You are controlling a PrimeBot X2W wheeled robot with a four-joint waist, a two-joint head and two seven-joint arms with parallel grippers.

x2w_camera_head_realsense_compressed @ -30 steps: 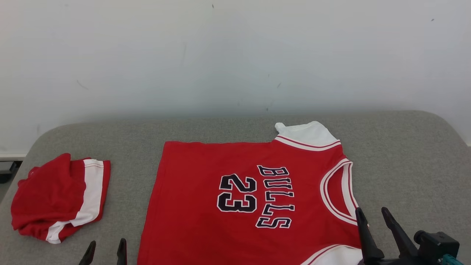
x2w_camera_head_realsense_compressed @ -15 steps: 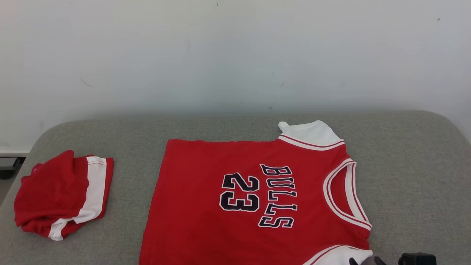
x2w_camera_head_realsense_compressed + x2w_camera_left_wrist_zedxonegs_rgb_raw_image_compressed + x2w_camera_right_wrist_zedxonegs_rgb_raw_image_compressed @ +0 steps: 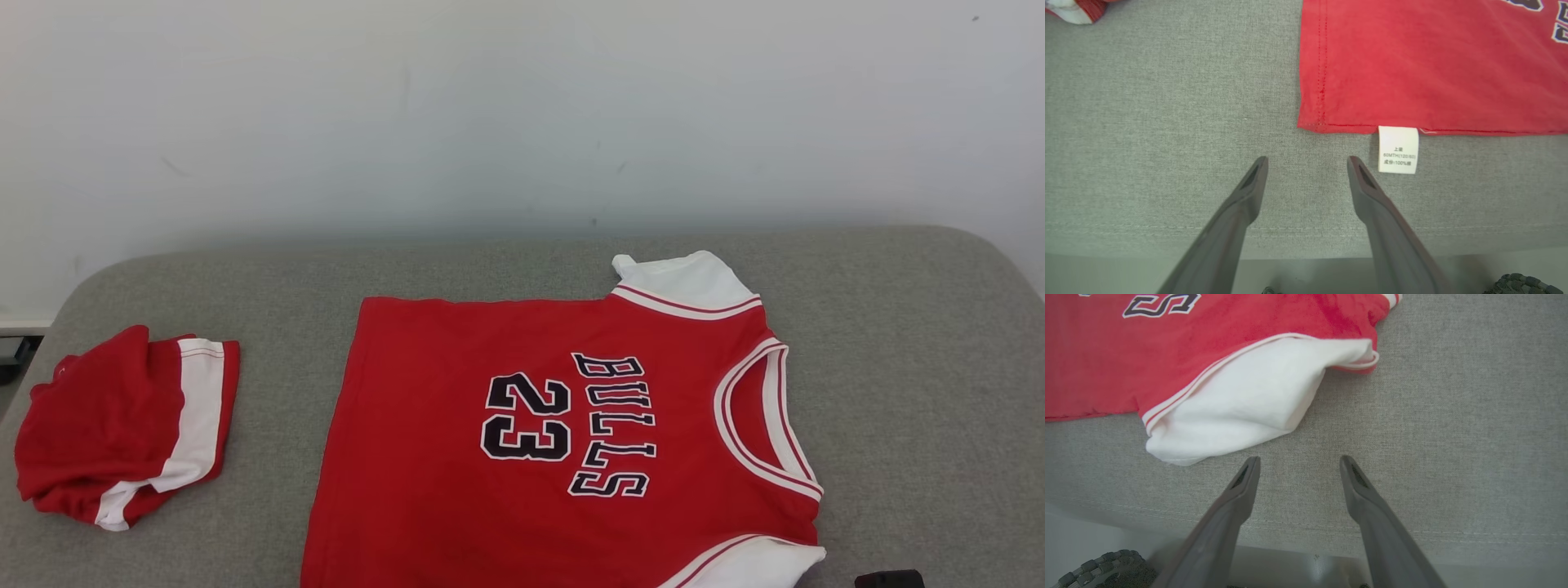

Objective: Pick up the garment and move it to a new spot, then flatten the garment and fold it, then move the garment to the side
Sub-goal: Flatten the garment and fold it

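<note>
A red jersey (image 3: 555, 441) with "BULLS 23" lettering and white sleeves lies spread flat on the grey padded table (image 3: 898, 367), neck opening toward the right. My left gripper (image 3: 1307, 163) is open above bare table just below the jersey's hem corner (image 3: 1310, 122) and its white care label (image 3: 1398, 150). My right gripper (image 3: 1299, 463) is open over bare table, a little short of the near white sleeve (image 3: 1241, 404). Neither gripper touches the cloth.
A second red-and-white garment (image 3: 122, 420) lies bunched at the table's left end. A white wall (image 3: 522, 114) rises behind the table. The table's near edge (image 3: 1306, 253) runs just under both grippers.
Both grippers have drawn back out of the bottom of the head view; the right one stood by the collar a second ago. The head camera has shifted slightly. The jersey lies unchanged.
</note>
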